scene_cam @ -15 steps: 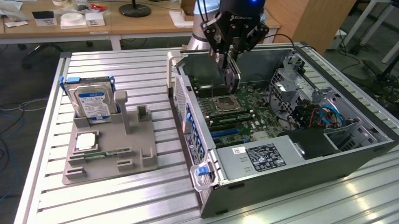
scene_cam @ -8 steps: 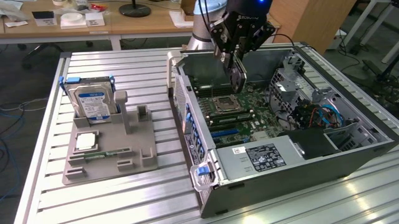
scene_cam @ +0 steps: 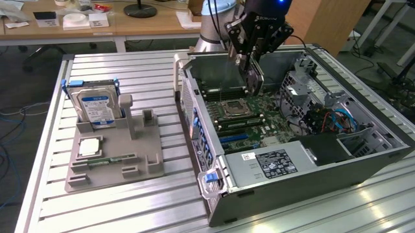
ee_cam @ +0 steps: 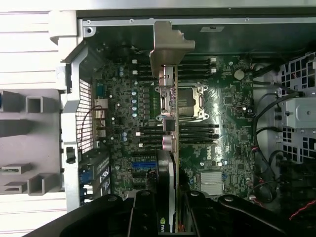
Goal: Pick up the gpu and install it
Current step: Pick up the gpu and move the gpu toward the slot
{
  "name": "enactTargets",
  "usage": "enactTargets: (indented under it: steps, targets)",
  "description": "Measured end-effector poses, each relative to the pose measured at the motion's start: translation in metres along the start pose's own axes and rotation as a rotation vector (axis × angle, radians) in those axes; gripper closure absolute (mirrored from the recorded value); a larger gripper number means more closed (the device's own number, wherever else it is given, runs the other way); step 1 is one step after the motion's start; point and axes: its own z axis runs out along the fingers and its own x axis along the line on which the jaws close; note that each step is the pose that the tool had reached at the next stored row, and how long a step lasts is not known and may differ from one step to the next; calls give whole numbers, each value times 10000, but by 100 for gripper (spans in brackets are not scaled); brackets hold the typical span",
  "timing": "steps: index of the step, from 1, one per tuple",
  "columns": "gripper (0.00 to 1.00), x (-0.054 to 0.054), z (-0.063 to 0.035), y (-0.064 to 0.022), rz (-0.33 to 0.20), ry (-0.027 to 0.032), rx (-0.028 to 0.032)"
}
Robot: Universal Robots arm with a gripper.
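Your end effector (scene_cam: pixel 250 57) is clamped on the gpu (scene_cam: pixel 253 80), which hangs edge-down over the motherboard (scene_cam: pixel 259 114) inside the open computer case (scene_cam: pixel 311 165). It doesn't touch a slot. Expect the card to be light, stiff and fragile, so grip the plain board edges, away from components and the silver bracket (ee_cam: pixel 170 42). The case rests on the bench (scene_cam: pixel 129 204).

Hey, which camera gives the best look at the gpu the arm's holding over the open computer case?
The wrist view: the gpu runs edge-on from the pincer to its silver bracket, over the motherboard. The exterior view shows a dark slab hanging below the pincer, over the open case.
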Motion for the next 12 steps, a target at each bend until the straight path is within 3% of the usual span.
enactTargets:
  steps: [12]
  targets:
    - [73, -277, 7, 18, 1, 1, -21]
